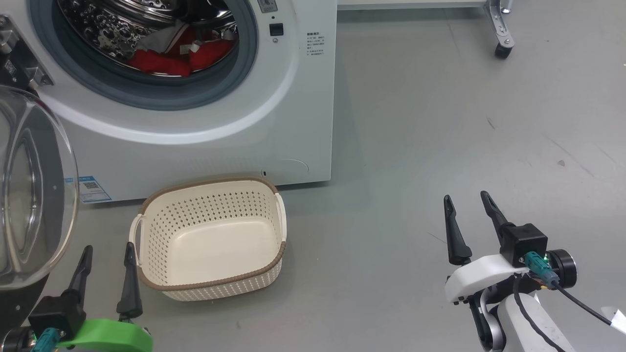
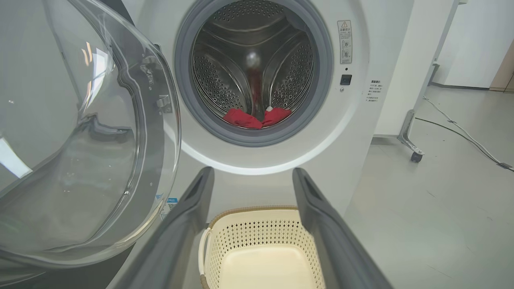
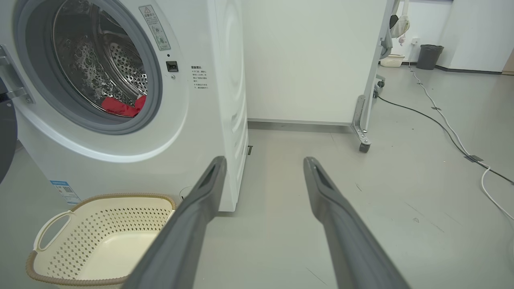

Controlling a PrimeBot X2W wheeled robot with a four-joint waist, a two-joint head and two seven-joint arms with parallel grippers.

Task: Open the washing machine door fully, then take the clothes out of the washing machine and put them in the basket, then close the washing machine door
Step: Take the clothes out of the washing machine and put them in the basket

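Left gripper point(image 1: 108, 248): low and level at your near left, fingers pointing forward. The jaws are spread wide with nothing between them. It sits just beside the basket's left handle, with the door's glass close on its outer side.
Right gripper point(image 1: 465, 196): low at your near right, over bare floor point(image 1: 440, 122). It is equally wide open and empty, well apart from basket and machine.
Basket point(image 1: 205, 183): on the floor just in front of the machine, below the drum mouth. It is upright and nothing is in it.
Washing machine door point(image 1: 29, 195): swung out to your left on its hinge, the glass bowl facing inward. It appears to be at full swing.
Washing machine point(image 1: 195, 146): drum mouth unobstructed.
Clothes point(image 1: 161, 63): a red garment lying on the bottom of the drum, behind the grey seal. A grey patch over it may be fabric or a drum paddle; the head view does not settle which.
Step in hand: judge door opening as done and removal of the clothes as not yet begun.
Next move: raise one arm above the basket rim and reach through the drum mouth, clear of the seal. Close the fingers on a bunched fold of the red fabric.
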